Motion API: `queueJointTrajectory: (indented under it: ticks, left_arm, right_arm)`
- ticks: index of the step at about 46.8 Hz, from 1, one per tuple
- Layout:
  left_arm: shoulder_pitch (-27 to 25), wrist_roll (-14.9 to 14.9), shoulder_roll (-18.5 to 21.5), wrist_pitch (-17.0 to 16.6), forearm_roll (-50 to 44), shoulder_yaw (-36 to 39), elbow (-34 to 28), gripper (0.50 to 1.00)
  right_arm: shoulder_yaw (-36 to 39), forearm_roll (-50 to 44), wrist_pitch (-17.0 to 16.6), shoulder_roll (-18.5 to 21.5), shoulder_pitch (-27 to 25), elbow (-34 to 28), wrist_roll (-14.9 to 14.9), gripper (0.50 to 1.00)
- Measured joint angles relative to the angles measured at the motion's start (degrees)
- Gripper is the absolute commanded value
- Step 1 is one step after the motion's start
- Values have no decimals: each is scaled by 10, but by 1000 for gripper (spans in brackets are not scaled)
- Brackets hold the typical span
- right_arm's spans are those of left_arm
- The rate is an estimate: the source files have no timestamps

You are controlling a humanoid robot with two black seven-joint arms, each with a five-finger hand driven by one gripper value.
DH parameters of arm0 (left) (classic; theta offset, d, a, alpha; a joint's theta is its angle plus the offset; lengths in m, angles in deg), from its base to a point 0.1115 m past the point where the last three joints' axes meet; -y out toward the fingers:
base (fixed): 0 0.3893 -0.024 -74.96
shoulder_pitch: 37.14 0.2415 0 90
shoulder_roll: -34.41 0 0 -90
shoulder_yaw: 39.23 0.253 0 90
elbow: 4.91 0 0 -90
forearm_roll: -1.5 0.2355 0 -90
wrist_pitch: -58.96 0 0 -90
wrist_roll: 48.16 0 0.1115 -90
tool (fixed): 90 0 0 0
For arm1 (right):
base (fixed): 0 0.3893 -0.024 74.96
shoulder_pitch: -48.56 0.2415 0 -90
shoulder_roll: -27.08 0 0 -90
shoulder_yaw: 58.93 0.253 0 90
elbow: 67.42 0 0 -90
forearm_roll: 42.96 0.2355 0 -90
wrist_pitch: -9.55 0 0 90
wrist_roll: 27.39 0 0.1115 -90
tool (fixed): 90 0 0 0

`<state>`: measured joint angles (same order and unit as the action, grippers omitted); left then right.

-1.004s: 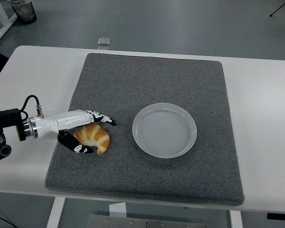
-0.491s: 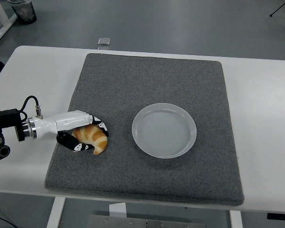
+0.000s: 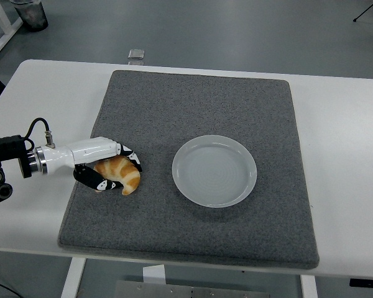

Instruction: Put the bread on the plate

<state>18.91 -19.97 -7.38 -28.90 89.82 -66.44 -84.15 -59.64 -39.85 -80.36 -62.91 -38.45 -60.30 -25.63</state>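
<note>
1. One hand point(image 3: 105, 166) in play, the left; fingers wrapped over the bread point(image 3: 120, 173), thumb below it, grasp looks closed.
2. Bread sits on the mat point(image 3: 193, 93) near the middle of its 9 o'clock edge, at 9 o'clock from the plate point(image 3: 214, 171), apart from it.
3. Step, as judged: lift clear of the mat, carry toward 3 o'clock, lower onto plate centre before letting go.
4. Grip firm but gentle; bread keeps its shape.
5. Underside contact hidden; cannot tell whether bread has left the mat. Right hand not seen.
</note>
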Motion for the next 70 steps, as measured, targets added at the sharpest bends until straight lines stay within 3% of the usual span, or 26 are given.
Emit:
queueJointTrajectory:
  ticks: [20,32,54,65,70]
  left_arm:
    - [-35,1,20,1,-26,-42,4,500]
    - [-105,0,25,12,-42,-58,24,500]
    - [-239,1,27,97,-73,-57,52,500]
    - [-285,1,18,117,-73,-51,46,500]
    - [-303,0,-14,129,-72,-51,42,500]
  right_arm:
    - [0,0,0,0,0,0,0,952]
    - [0,0,0,0,0,0,0,954]
    - [0,0,0,0,0,0,0,952]
    - [0,0,0,0,0,0,0,952]
    - [0,0,0,0,0,0,0,952]
